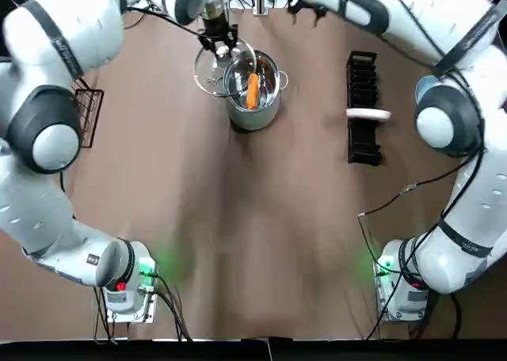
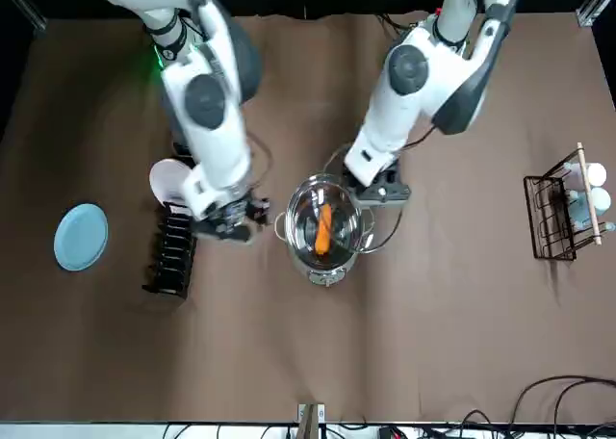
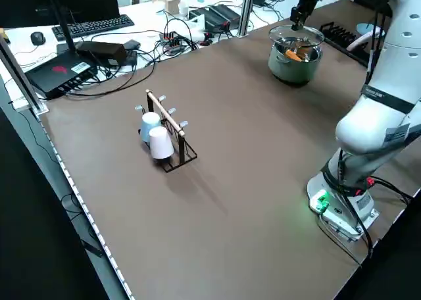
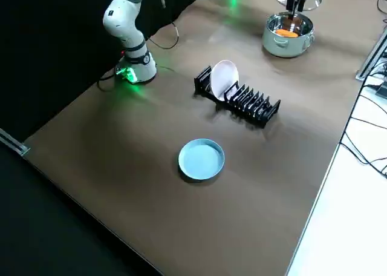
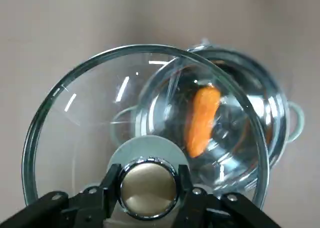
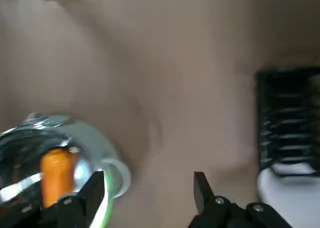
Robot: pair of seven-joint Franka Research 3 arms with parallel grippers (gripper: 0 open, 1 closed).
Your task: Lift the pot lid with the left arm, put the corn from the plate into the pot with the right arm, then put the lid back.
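Brown table: lid knob between left fingers.

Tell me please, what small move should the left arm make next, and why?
Probably shift the left claw, shut on the lid, sideways until the lid is centred over the pot, then lower it. The corn already lies inside the pot, the lid hangs offset over its rim, and the open right claw is clear of the pot.
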